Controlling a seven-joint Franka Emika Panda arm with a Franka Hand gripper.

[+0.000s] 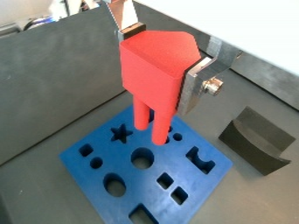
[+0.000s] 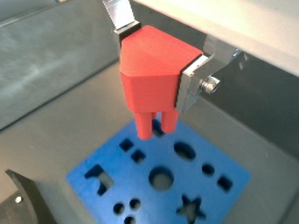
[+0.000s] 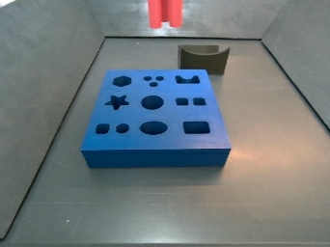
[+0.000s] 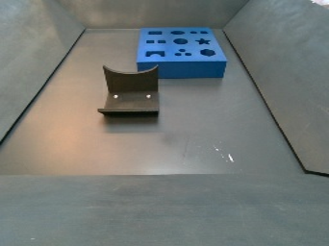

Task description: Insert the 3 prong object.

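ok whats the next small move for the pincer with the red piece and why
Probably a small sideways correction, then a slow descent. The pincer holds the 3 prong object above the blue block, prongs down and clear of its top. The three small round holes seem the match, but whether the prongs sit over them can't be told.

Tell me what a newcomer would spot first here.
The red 3 prong object, clamped between the gripper's silver fingers, hangs prongs-down over the blue block. Next comes that block's top, full of shaped holes. A dark grey curved block sits apart on the floor.
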